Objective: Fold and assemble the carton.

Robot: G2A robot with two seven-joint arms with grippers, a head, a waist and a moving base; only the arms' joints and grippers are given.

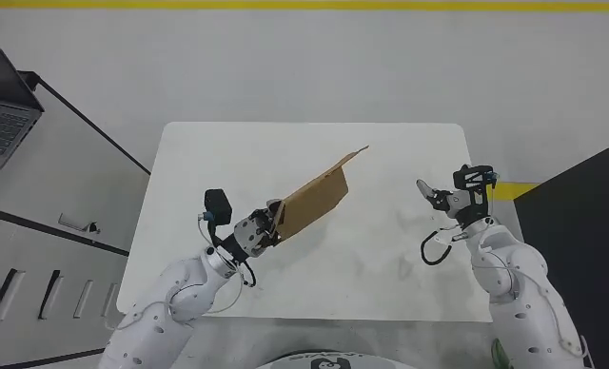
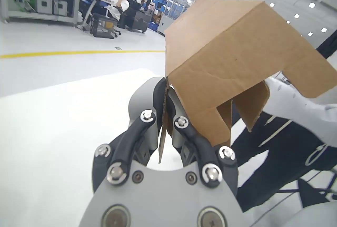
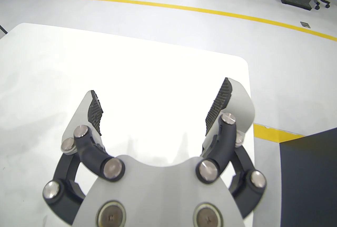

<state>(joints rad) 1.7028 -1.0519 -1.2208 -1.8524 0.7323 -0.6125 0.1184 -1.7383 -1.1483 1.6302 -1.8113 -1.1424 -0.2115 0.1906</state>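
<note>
One brown cardboard carton [image 1: 316, 200], partly opened into a tube with loose flaps, tilts up over the one white rounded table [image 1: 381, 274]. Of the two hands, the left hand [image 1: 275, 223] pinches a flap at the carton's lower end. The right hand [image 1: 444, 186] is spread wide with nothing in it, well apart from the carton.

One carton [image 1: 316, 200], brown cardboard. One bench [image 1: 400, 150], white top. Two grippers: left gripper [image 2: 165, 91], right gripper [image 3: 160, 97]. Fingers [image 3: 222, 104]: two per gripper, four in all. One laptop [image 1: 11, 117], off the bench's left side. One yellow line [image 1: 304, 4] across the far floor. One short yellow strip [image 1: 515, 190] and one dark panel [image 1: 571, 236] at the bench's right.
</note>
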